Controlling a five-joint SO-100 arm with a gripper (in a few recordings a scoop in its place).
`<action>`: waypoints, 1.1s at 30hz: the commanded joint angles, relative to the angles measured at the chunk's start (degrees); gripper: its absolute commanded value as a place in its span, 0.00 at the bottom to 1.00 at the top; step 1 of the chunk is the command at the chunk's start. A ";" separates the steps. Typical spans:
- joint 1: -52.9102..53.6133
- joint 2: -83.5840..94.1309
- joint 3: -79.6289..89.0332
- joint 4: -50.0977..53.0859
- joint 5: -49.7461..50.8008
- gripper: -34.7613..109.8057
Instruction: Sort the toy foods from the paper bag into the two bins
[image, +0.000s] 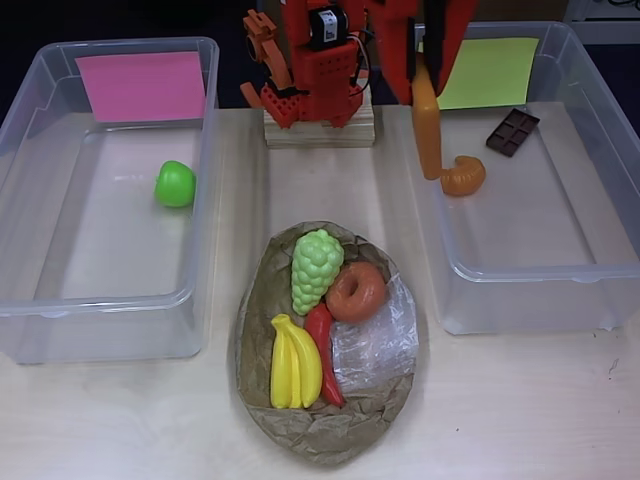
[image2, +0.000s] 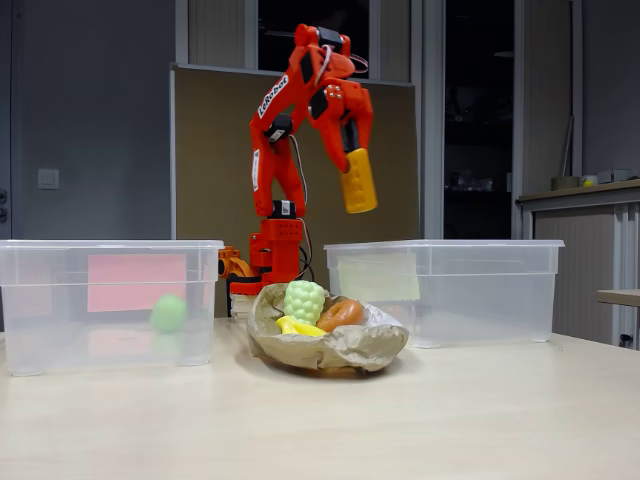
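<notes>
Claw: the claw (image2: 358, 181) is hanging high above the desk (image: 120, 420), over the upper-left part of the bin with the yellow-green label (image: 560, 270) in the overhead view; the orange finger is pointing down, and I cannot tell whether the jaws are parted or closed, though nothing is showing in them

Bag: the paper bag (image: 325, 435) is lying at the desk's middle between the two bins, and is holding the grapes (image: 315, 268), the donut (image: 356, 292), the chili (image: 322, 345) and the bananas (image: 294, 364)

Pink bin: the bin with the pink label (image: 100, 300) is sitting at the left of the overhead view, with the apple (image: 175, 184) lying inside

Right bin: the croissant (image: 464, 176) and the chocolate bar (image: 512, 131) are lying in it, the croissant just beside the claw's tip as seen from above

Progress: by my reading, three pieces are sorted and four are waiting in the bag; a waffle I am not making out

Key relation: the bag is lying down and to the left of the claw in the overhead view, toward the camera from the arm's base; the donut is the nearest piece to the claw, the grapes next

Long axes: the bananas, chili and grapes are all running roughly front to back, away from the base, so a reach from the base would be closing across their narrow width
</notes>
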 joint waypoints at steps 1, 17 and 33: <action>-6.77 1.41 0.44 0.62 7.56 0.24; -23.03 -21.88 -16.35 0.53 24.87 0.24; -32.26 -41.13 -30.50 0.53 40.43 0.24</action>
